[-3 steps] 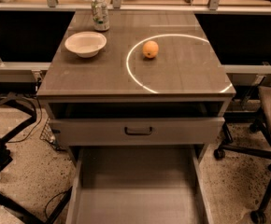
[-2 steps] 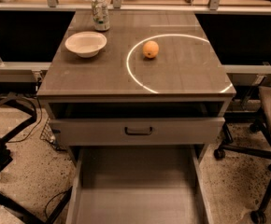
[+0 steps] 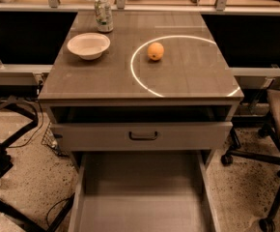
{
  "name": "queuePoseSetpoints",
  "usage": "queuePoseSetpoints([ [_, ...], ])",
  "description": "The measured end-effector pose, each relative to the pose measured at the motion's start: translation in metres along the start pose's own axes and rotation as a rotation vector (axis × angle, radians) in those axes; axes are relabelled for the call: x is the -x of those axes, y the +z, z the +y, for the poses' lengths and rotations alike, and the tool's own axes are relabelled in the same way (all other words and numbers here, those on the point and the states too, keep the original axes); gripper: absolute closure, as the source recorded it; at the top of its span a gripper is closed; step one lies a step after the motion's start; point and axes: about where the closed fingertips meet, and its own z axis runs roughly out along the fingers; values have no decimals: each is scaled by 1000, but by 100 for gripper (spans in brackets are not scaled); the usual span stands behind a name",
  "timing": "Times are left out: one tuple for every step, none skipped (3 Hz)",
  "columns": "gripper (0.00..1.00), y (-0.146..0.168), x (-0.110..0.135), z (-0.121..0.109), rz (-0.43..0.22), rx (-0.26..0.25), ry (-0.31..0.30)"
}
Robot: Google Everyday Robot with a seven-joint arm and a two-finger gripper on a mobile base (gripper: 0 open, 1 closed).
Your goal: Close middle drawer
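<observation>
The middle drawer (image 3: 141, 197) is the long flat grey-brown tray pulled far out from the cabinet toward the bottom edge of the camera view. Its front panel and handle are cut off below the frame. Above it, the upper drawer (image 3: 140, 135) with a dark curved handle (image 3: 143, 136) stands slightly open under the cabinet top (image 3: 106, 79). The gripper is out of view, and no part of the arm shows.
On the cabinet top stand a white bowl (image 3: 88, 45), a can (image 3: 103, 14) and an orange (image 3: 155, 51) inside a bright ring of light. An office chair (image 3: 275, 129) stands at the right, a black frame (image 3: 5, 163) and cables at the left.
</observation>
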Motion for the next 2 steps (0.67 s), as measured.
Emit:
queuePoseSetpoints([
  [100,67,32,-19,-38,52,37],
  [100,67,31,-19,-38,52,36],
])
